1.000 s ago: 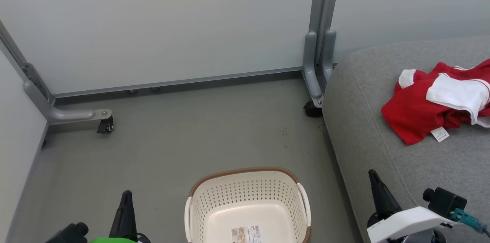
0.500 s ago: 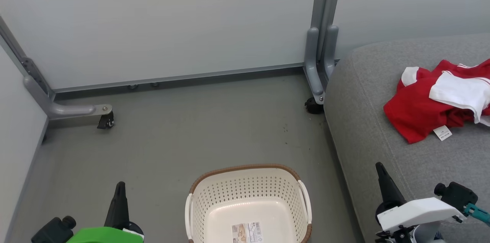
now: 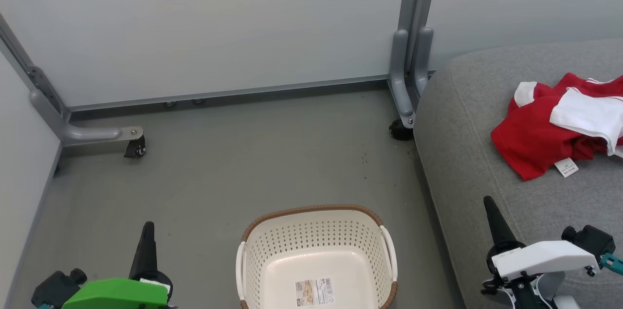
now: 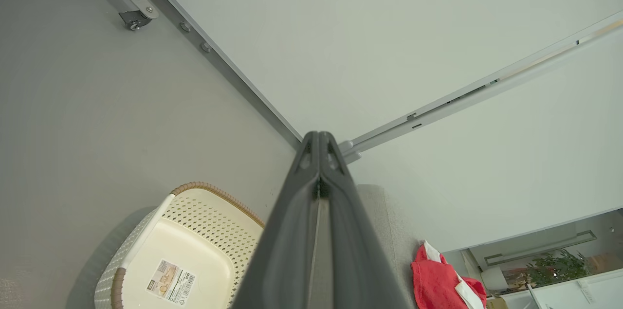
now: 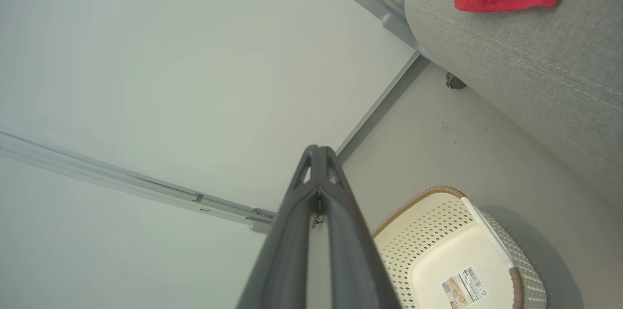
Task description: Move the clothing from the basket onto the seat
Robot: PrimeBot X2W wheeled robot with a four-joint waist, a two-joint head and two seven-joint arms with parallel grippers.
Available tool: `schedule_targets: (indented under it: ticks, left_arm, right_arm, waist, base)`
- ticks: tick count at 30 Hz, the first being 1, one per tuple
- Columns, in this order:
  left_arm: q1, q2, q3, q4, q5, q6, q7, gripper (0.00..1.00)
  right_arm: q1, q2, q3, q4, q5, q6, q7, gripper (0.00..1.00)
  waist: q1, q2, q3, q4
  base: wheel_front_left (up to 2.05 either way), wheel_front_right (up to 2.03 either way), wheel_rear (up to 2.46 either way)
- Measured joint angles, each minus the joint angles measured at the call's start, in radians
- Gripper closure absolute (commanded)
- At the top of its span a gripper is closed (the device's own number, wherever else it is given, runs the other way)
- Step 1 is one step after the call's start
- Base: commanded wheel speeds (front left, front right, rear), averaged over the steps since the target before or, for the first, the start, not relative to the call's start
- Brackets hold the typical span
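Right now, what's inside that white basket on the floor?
The basket holds a paper label stuck to its bottom; the red clothes lie on the sofa. Its near edge is cut off, unseen.

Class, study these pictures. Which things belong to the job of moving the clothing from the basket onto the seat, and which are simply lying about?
Belongs to the job:
red and white clothing, lying on the seat
cream basket, with no garments in it

Just there:
partition panels
wheeled foot
floor
potted plant
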Motion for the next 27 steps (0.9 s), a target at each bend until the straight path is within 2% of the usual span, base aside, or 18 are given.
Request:
schedule_targets:
  ticks: [27]
  left_arm:
    - [-0.068,0.001,0.046,0.024,-0.255,-0.026,0.067,1.00]
  right_arm:
    - [-0.042,0.007,-0.060,0.008,0.254,0.000,0.068,1.00]
  waist:
    - [0.0000,0.0000,0.028,0.010]
  base:
    - [0.00,0.00,0.00]
